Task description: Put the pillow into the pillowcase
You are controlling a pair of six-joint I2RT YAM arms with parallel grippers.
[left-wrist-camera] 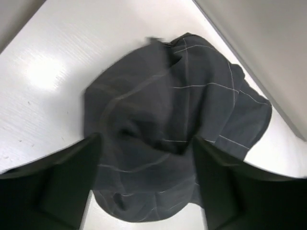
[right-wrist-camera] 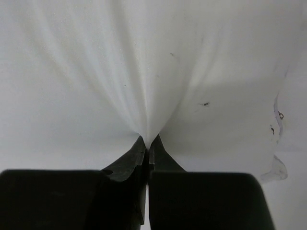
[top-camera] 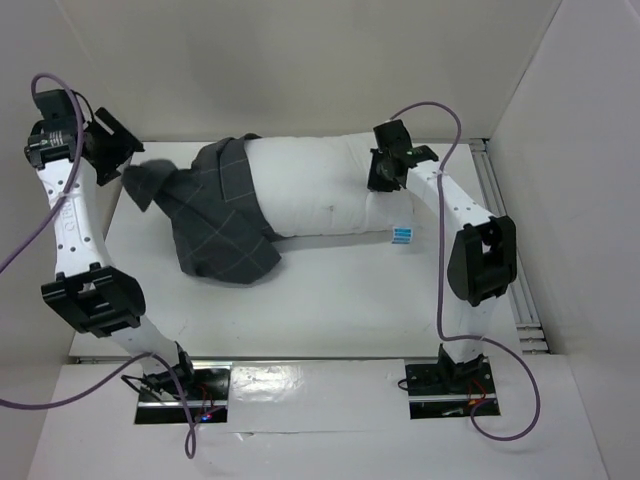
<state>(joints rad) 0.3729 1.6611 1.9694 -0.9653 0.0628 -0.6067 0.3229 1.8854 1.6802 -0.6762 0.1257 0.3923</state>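
The white pillow (top-camera: 330, 190) lies across the back of the table, its left end inside the dark grid-lined pillowcase (top-camera: 215, 215). A white-blue tag (top-camera: 401, 235) shows at its near right corner. My right gripper (top-camera: 385, 172) is shut, pinching a fold of pillow fabric (right-wrist-camera: 148, 96) at the right end. My left gripper (top-camera: 118, 152) is open at the far left, beside the pillowcase's loose left corner (top-camera: 148, 182). In the left wrist view the pillowcase (left-wrist-camera: 168, 129) lies bunched on the table between and beyond my spread fingers (left-wrist-camera: 62, 182).
White walls stand close on the left, back and right. A metal rail (top-camera: 505, 230) runs along the table's right edge. The right arm's elbow (top-camera: 480, 258) hangs over the right side. Bare table (top-camera: 330, 290) lies in front of the pillow.
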